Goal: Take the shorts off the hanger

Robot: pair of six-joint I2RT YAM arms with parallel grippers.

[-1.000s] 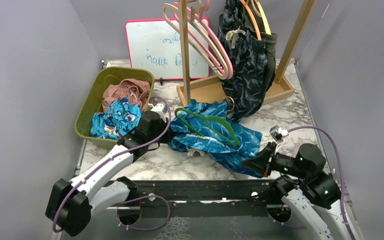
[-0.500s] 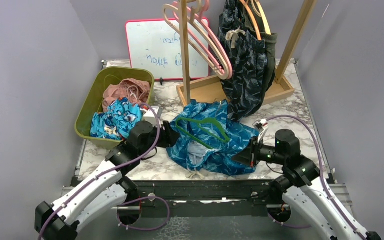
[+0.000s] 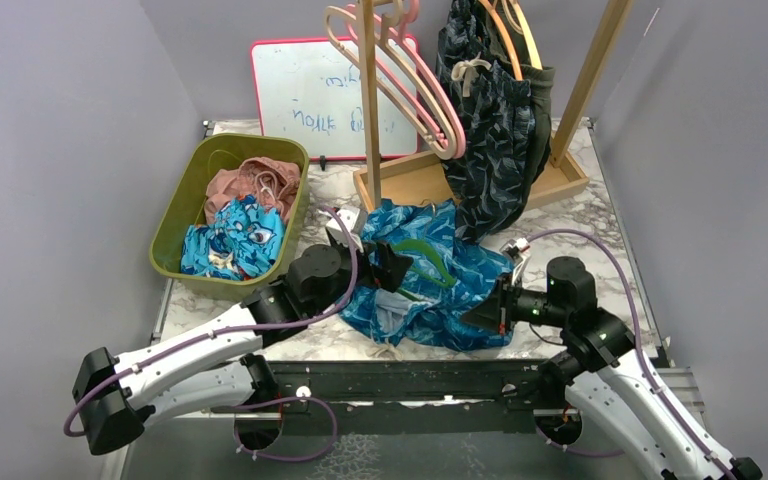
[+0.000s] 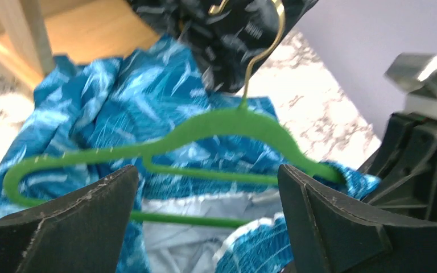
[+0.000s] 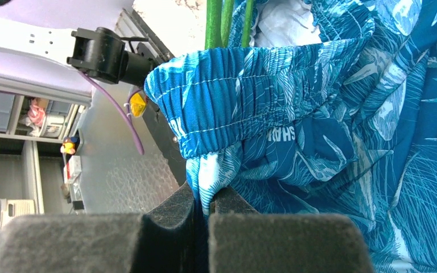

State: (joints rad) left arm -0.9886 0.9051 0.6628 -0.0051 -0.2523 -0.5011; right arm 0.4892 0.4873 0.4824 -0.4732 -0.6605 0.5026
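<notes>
The blue leaf-print shorts (image 3: 440, 295) lie bunched on the marble table with the green hanger (image 3: 422, 248) still threaded through the waistband. My left gripper (image 3: 392, 265) hovers open at the hanger's left end. In the left wrist view the green hanger (image 4: 222, 125) and the shorts (image 4: 108, 108) lie beyond my open left gripper (image 4: 207, 216); nothing is held. My right gripper (image 3: 485, 312) is shut on the shorts' right edge; the right wrist view shows my right gripper (image 5: 203, 199) pinching a fold under the waistband (image 5: 273, 85).
A green bin (image 3: 172, 222) at the left holds pink shorts (image 3: 255, 180) and cartoon-print shorts (image 3: 235, 235). A wooden rack (image 3: 368, 110) carries empty pink hangers (image 3: 415, 90) and hanging dark navy shorts (image 3: 495, 125). A whiteboard (image 3: 305, 95) leans at the back.
My left gripper has opened and moved right, up to the green hanger. The right gripper drew the shorts' edge leftward, bunching the cloth, then stayed nearly still.
</notes>
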